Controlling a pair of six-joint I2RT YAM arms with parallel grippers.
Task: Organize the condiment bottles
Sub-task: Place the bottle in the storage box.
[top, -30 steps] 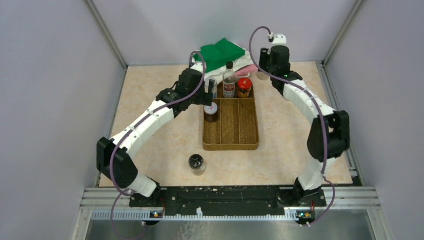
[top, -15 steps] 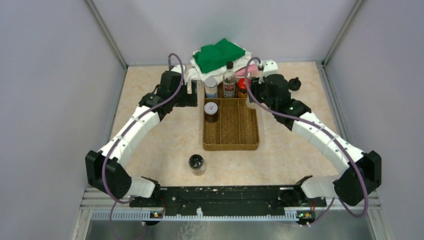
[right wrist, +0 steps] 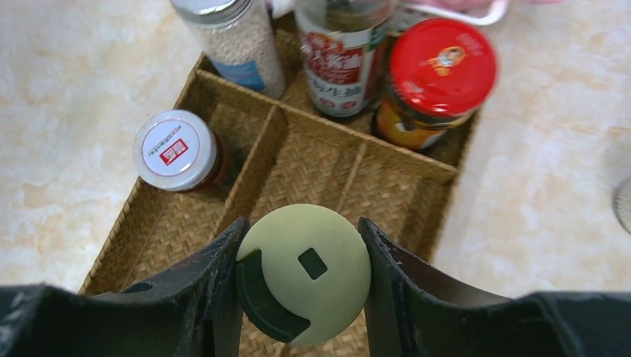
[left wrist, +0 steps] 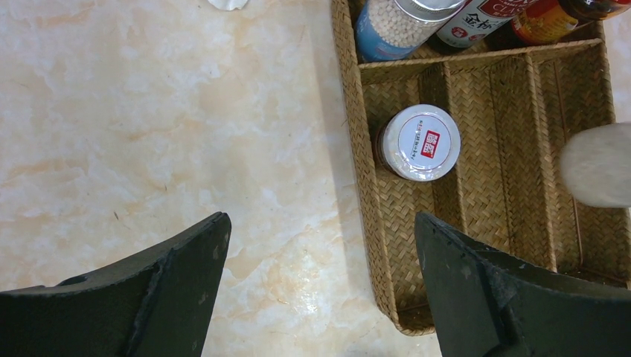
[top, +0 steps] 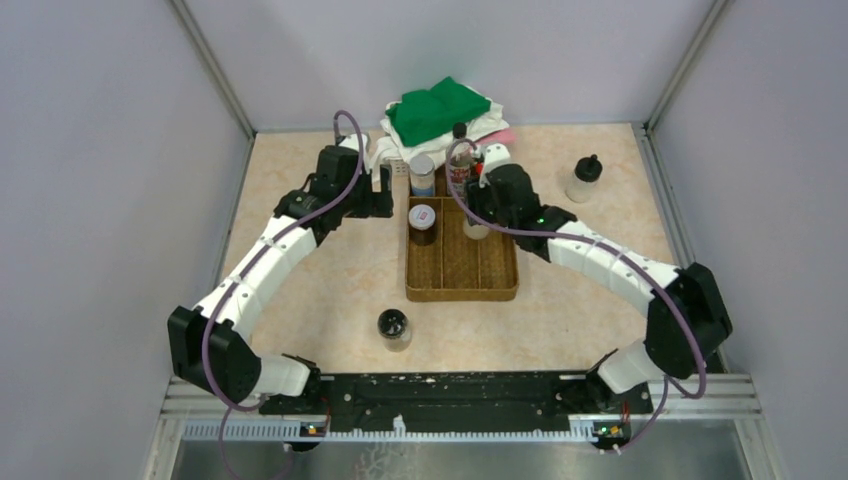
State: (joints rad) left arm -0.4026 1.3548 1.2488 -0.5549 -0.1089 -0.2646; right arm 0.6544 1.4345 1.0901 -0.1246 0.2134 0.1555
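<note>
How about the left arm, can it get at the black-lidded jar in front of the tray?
Probably yes: the left tool is open and empty, and the black-lidded jar stands apart from the woven tray, though the arm must fold back toward its base.

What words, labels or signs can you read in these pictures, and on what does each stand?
"金" (likely): on the tall bottle, on its label; the rest is blurred.
On the white-lidded jar: a red square with white characters, too small to read.
On the red-lidded jar: a small picture, no readable words.
</note>
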